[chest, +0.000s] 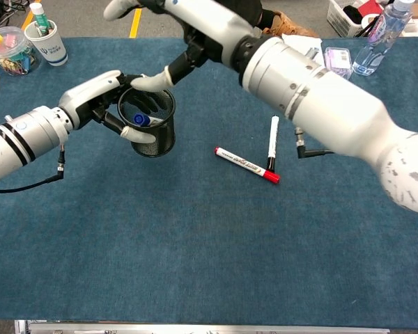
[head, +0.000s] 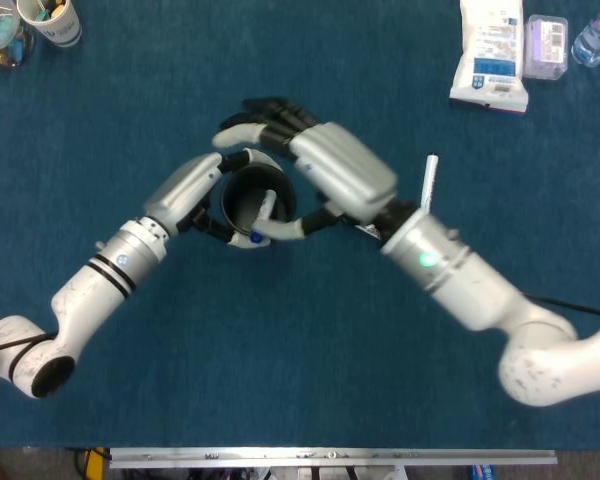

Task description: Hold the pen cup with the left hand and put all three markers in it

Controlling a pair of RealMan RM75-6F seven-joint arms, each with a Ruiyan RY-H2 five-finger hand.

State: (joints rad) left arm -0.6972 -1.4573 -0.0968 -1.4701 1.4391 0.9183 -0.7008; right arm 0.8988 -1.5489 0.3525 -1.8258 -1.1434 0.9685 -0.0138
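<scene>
Chest view: your left hand (chest: pixel 101 97) grips the black wire-mesh pen cup (chest: pixel 149 125), fingers (chest: pixel 139 136) wrapped round its wall, thumb side at the front. Cup is held upright above the blue felt-covered counter (chest: pixel 195 250). Blue-capped marker (chest: pixel 142 120) sits inside the cup, cap up, leaning against the near-left wall. Your right hand (chest: pixel 171 42) is above and just behind the cup, fingers spread and holding nothing; one pale fingertip (chest: pixel 148 82) sits at the cup's far rim, and you can't tell if it touches.

Red-capped marker (chest: pixel 246 165) lies flat on the counter right of the cup, angled, red end lower right. Black-capped white marker (chest: pixel 272 142) lies beside it, nearly straight up-down in frame, its lower black tip close to the red cap; touching or not is unclear. Both are apart from the cup.

Head view: same cup (head: pixel 252 205) between your two hands, left hand (head: pixel 192 190) on its left side, right hand (head: pixel 325 175) over its right rim, marker's blue cap (head: pixel 255 237) at the near rim.

Background: white paper cup (chest: pixel 44 38) with pens far left, clear tub of coloured bits (chest: pixel 7 50) beside it, white pouch (head: pixel 492 55), small clear box (head: pixel 546 45), plastic water bottle (chest: pixel 380 31) far right.
</scene>
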